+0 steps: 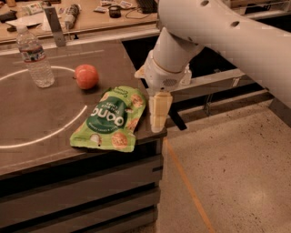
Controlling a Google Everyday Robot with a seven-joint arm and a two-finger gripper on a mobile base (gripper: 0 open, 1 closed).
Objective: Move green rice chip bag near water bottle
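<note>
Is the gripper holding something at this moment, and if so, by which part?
Nothing is held. The gripper hangs at the table's right edge, just beside the green rice chip bag, which lies flat on the table.

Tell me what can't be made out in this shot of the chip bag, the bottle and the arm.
- Camera view, gripper, hanging at the table's right edge beside the green rice chip bag: it can be seen not to touch the bag.
- Water bottle: label wording too small to read.
- Arm: cut off by the top and right edges.
- Far bench items: too small to name.
</note>
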